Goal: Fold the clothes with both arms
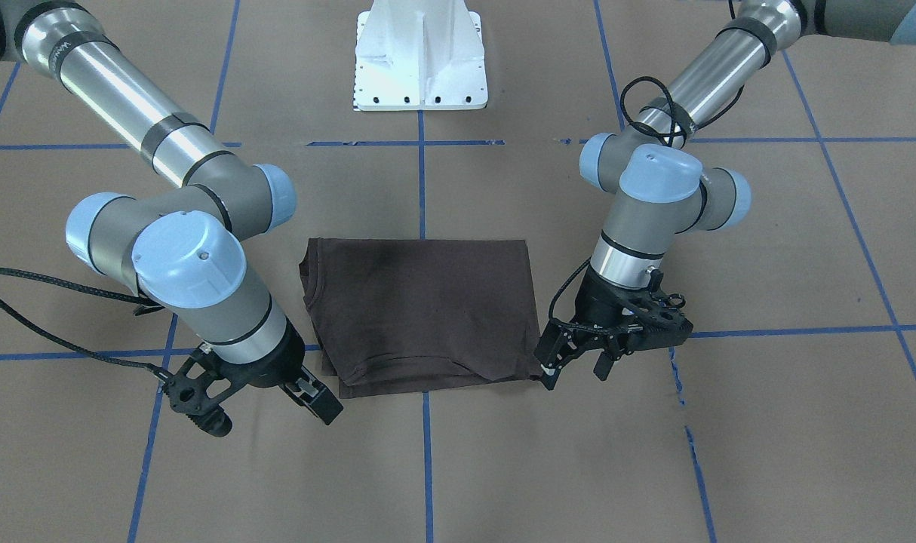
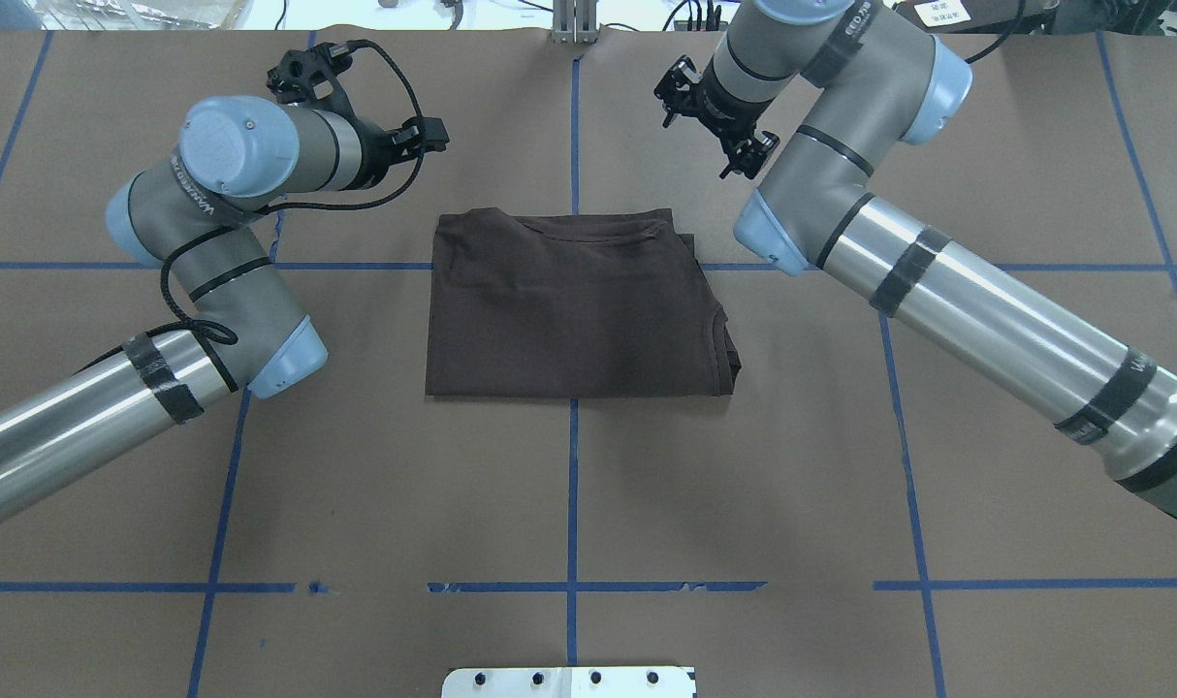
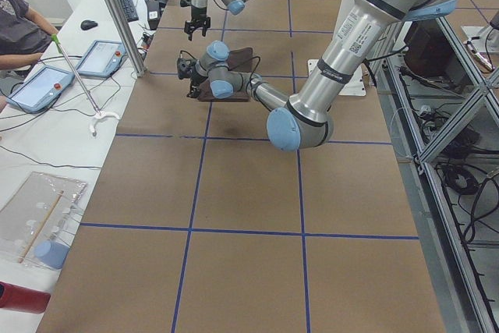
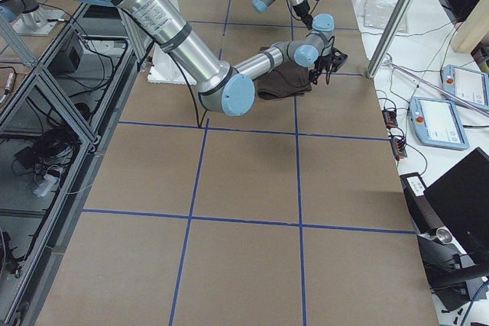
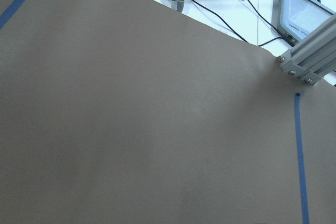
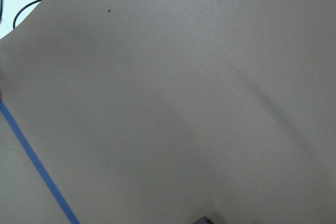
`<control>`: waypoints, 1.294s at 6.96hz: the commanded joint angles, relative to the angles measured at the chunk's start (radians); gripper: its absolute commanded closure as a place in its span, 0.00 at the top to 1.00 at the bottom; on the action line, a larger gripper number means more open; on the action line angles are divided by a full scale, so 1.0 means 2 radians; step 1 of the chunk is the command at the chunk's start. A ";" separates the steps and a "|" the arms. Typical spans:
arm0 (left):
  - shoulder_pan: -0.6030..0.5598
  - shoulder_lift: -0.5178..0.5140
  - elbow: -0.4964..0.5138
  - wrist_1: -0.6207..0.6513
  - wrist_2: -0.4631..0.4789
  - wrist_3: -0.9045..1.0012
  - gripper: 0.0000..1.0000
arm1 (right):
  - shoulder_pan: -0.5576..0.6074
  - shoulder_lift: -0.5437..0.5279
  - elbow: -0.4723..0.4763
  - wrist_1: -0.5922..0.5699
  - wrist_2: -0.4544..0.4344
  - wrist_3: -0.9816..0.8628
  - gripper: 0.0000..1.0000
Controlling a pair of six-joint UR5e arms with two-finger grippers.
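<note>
The dark T-shirt [image 1: 420, 309] lies folded into a rectangle mid-desk [image 1: 767, 422], its layered edges toward the camera. The left hand [image 1: 575, 367] hangs low, right at the shirt's near corner on the picture's right, its 2 fingers spread apart. The right hand [image 1: 315, 396] sits just off the opposite near corner, and its finger gap can't be read. A white pedestal [image 1: 420, 60] stands up top.

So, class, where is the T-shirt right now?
In the overhead view the folded T-shirt lies mid-table across the central blue tape line, the left gripper and right gripper just beyond its far corners.
</note>
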 commanded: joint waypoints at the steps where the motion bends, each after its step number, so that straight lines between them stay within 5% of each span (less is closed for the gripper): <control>1: -0.034 0.068 -0.038 -0.020 -0.054 0.144 1.00 | 0.038 -0.107 0.068 0.001 0.023 -0.153 1.00; 4: -0.196 0.166 -0.068 -0.011 -0.262 0.409 1.00 | 0.173 -0.210 0.098 -0.021 0.119 -0.434 1.00; 5: -0.242 0.174 -0.070 0.028 -0.300 0.483 1.00 | 0.226 -0.215 0.100 -0.074 0.144 -0.546 1.00; 7: -0.340 0.175 -0.108 0.197 -0.356 0.616 1.00 | 0.291 -0.267 0.152 -0.205 0.147 -0.742 1.00; 8: -0.349 0.188 -0.178 0.336 -0.357 0.629 1.00 | 0.298 -0.294 0.198 -0.240 0.147 -0.757 1.00; 9: -0.352 0.274 -0.219 0.360 -0.361 0.706 1.00 | 0.298 -0.310 0.223 -0.260 0.144 -0.757 1.00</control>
